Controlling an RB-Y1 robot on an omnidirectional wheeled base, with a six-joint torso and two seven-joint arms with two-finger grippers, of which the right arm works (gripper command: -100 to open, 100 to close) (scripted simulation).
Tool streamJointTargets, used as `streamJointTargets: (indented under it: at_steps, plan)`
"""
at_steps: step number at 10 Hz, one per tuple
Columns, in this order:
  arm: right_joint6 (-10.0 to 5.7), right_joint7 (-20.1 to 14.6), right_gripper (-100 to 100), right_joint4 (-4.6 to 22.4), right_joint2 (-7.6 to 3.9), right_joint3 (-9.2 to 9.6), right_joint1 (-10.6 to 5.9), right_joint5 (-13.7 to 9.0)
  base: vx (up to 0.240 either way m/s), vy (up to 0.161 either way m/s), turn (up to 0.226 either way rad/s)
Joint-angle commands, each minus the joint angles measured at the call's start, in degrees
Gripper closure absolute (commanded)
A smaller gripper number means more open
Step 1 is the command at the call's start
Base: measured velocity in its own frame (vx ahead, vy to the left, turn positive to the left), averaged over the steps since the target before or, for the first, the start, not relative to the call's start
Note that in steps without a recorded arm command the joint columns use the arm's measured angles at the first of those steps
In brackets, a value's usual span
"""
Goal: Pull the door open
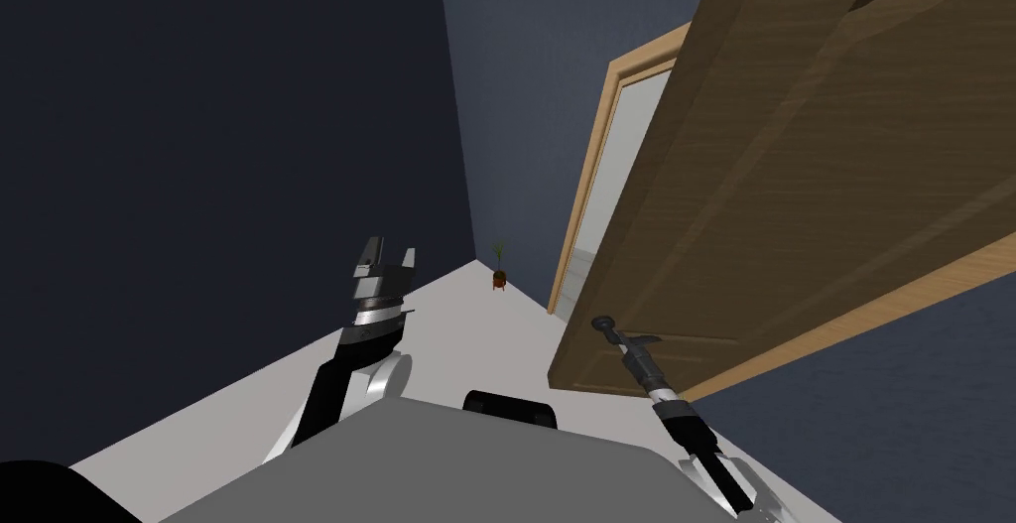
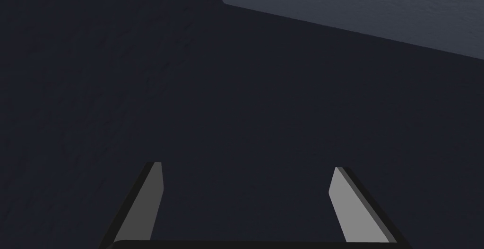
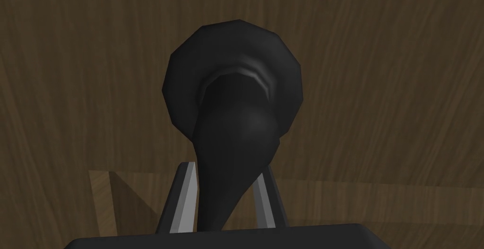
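Head view | brown door [image 1: 794, 199], grey floor [image 1: 298, 388]; right gripper [image 3: 227, 168] grips handle [image 3: 231, 133]; left gripper [image 2: 247, 166] released

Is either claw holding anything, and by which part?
Right claw grips the black door handle by its tapering lever. Left claw is open, empty.

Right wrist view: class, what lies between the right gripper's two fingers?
In the right wrist view, the black door handle lies there, the right gripper shut on its sides, before the brown door.

Right wrist camera near door handle [image 3: 231, 133]
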Motion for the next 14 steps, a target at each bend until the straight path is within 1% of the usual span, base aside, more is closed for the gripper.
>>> streamJointTargets:
  at_steps: [1,2,5,6,7,8,10,14]
  plan:
    - [-2.12,-0.52,100,0.62,-0.52,-0.79,0.78,0.81,-0.209,-0.08,0.179]
    - [-2.71,-0.7,100,0.8,-0.67,-1.03,0.98,1.07,-0.178,-0.07,0.125]
    - [-5.87,-1.63,100,1.78,-1.5,-2.33,2.09,2.41,-0.192,-0.097,0.16]
    - [-6.6,-1.85,100,2.0,-1.69,-2.62,2.34,2.72,-0.186,-0.068,0.135]
    - [-6.05,-1.56,100,2.3,-1.34,-2.25,1.93,2.58,-0.076,-0.02,0.019]
    - [-7.27,-1.71,100,3.0,-1.59,-2.73,2.31,2.99,-0.124,-0.055,0.137]
    - [-8.72,-1.91,100,3.62,-1.98,-3.42,2.76,3.47,-0.198,-0.112,0.217]
    - [-12.09,-2.38,100,5.07,-2.88,-5.03,3.79,4.59,-0.217,-0.094,0.184]
